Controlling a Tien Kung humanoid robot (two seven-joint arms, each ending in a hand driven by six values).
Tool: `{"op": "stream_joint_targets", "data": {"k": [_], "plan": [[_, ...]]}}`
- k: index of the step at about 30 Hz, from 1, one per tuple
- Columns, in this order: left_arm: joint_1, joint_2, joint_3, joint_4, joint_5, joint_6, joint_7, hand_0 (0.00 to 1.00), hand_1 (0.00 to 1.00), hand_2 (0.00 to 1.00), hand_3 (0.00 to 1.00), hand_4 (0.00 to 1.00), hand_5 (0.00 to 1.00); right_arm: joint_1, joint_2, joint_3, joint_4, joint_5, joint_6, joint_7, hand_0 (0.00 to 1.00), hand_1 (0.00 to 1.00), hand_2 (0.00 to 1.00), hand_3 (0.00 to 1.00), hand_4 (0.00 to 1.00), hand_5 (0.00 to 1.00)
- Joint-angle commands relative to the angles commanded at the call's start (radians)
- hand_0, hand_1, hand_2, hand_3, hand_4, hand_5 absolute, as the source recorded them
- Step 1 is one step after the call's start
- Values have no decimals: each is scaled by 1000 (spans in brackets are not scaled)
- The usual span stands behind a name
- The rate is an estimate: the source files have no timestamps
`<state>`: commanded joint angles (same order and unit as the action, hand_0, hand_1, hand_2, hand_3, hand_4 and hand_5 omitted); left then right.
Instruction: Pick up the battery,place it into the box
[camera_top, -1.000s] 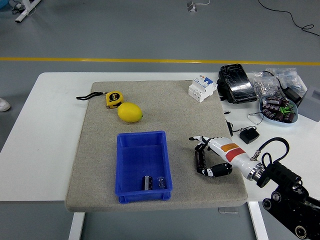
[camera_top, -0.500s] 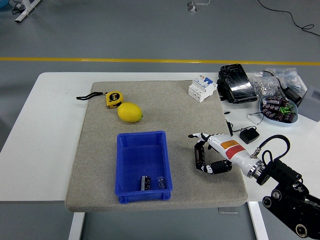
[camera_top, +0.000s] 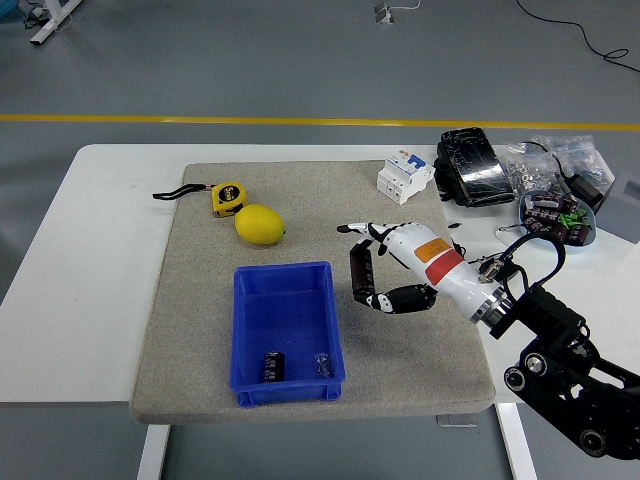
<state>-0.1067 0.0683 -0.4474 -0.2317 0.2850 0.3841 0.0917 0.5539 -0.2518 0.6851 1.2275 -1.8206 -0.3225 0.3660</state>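
Inside blue box (camera_top: 288, 300): battery (camera_top: 271, 365), near end.

Bright, even light; sharp, soft shadows

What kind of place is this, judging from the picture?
Probably a robot lab or workshop: a white table on a grey floor with a yellow line, and a circuit breaker beside bagged parts.
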Motion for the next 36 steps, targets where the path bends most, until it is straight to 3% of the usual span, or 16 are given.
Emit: {"op": "stream_joint_targets", "data": {"k": [6, 7, 12, 13, 18, 19, 31, 36], "plan": [[5, 4, -3, 0, 4, 5, 0, 607, 620, 671, 589, 646, 604, 47, 29, -76, 48, 2, 23, -18, 469, 517, 601, 871, 807, 6], [6, 5, -5, 0, 7, 6, 2, 608, 616, 669, 590, 646, 602, 59, 37, -98, 46, 7, 29, -20, 503, 578, 719, 940, 911, 87], [4, 9, -2, -3, 11, 9, 3, 608, 616, 669, 590, 646, 602, 87, 61, -154, 2, 44, 23, 3, 503, 578, 719, 940, 911, 87], [4, 9, -2, -3, 9, 10, 3, 608, 615, 668, 590, 646, 603, 88, 63, -157, -3, 45, 24, 3, 581, 659, 866, 998, 998, 192], [1, 11, -10, -3, 19, 11, 1, 608, 615, 668, 590, 646, 603, 89, 58, -168, -25, 102, 41, 15, 581, 659, 866, 998, 998, 192], [0, 11, -10, -3, 19, 11, 1, 609, 611, 664, 590, 656, 613, 89, 57, -167, -27, 108, 39, 17, 686, 731, 966, 998, 998, 196], [-3, 9, 1, -2, 2, 11, -7, 610, 608, 661, 591, 656, 609, 83, 53, -98, -33, 113, 14, 23, 696, 737, 975, 998, 998, 202], [-1, 6, 2, -1, -4, 12, -7, 610, 608, 661, 591, 656, 609, 69, 40, -12, -29, 123, 5, 25, 696, 737, 975, 998, 998, 202]]}}
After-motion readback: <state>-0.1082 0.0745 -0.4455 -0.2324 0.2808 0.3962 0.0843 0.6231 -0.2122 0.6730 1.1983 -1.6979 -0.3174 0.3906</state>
